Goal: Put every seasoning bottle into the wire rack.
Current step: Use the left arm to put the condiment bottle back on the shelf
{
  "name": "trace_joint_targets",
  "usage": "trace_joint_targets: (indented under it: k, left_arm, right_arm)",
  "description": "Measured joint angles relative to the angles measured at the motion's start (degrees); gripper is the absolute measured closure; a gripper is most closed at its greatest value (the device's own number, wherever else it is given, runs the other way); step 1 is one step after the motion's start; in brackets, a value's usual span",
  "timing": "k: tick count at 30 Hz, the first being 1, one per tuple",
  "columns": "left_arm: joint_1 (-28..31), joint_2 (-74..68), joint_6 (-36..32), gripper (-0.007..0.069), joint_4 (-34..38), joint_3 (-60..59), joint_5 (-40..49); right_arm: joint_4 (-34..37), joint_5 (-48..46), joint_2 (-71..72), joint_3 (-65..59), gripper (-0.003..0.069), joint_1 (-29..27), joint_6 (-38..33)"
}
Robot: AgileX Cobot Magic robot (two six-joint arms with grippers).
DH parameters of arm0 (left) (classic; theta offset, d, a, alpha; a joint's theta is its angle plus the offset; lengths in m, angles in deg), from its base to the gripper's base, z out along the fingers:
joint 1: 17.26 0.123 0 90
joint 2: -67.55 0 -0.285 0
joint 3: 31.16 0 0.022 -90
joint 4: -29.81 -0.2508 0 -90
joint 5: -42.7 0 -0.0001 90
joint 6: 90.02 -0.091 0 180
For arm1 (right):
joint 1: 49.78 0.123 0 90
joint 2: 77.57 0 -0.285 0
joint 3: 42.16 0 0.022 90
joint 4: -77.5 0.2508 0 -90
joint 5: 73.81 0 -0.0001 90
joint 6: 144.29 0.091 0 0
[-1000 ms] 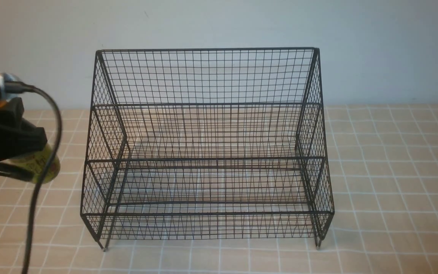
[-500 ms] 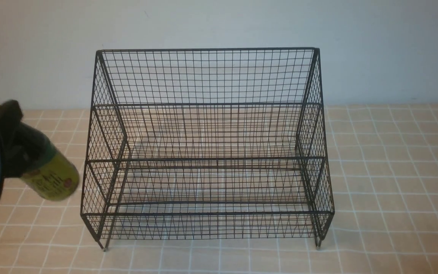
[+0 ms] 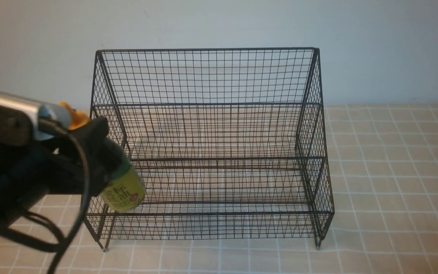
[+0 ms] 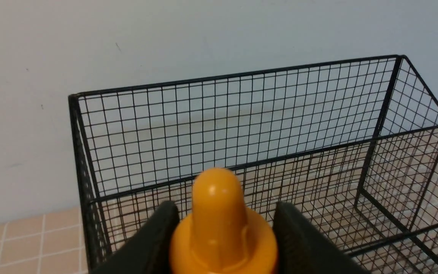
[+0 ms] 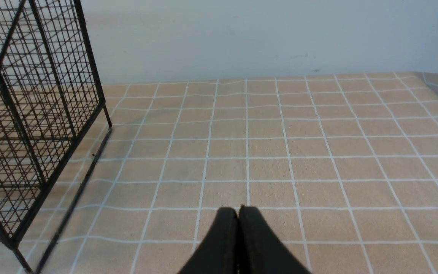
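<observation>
Now pinching a bottle at its orange cap in the left jaws, tilted, off the surface, by the left front corner of the rack. Not yet set on any tier; nothing inside so far. Holding the right jaws pressed together, empty. Cannot tell whether over the lowest tier or just short; no other bottles in view.

front view, from the robot's side, looks forward and down on the whole rack and desk. left wrist view sits close at the rack's left end (facing its back panel). right wrist view, low over the desk, shares the rack's right end.
</observation>
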Motion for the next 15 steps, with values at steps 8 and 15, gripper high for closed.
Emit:
trace_joint_targets:
  k: [8, 15]
  left_arm:
    - [-1.57, -9.47, -0.06, 0.0342, -1.83, 0.0, -6.67]
    - [-1.69, -16.81, -0.02, 0.0342, -3.91, 0.0, -6.72]
  right_arm:
    - [0.0, 0.0, 0.0, 0.0, 0.0671, 0.0, 0.0]
    - [0.0, 0.0, 0.0, 0.0, 0.0671, 0.0, 0.0]
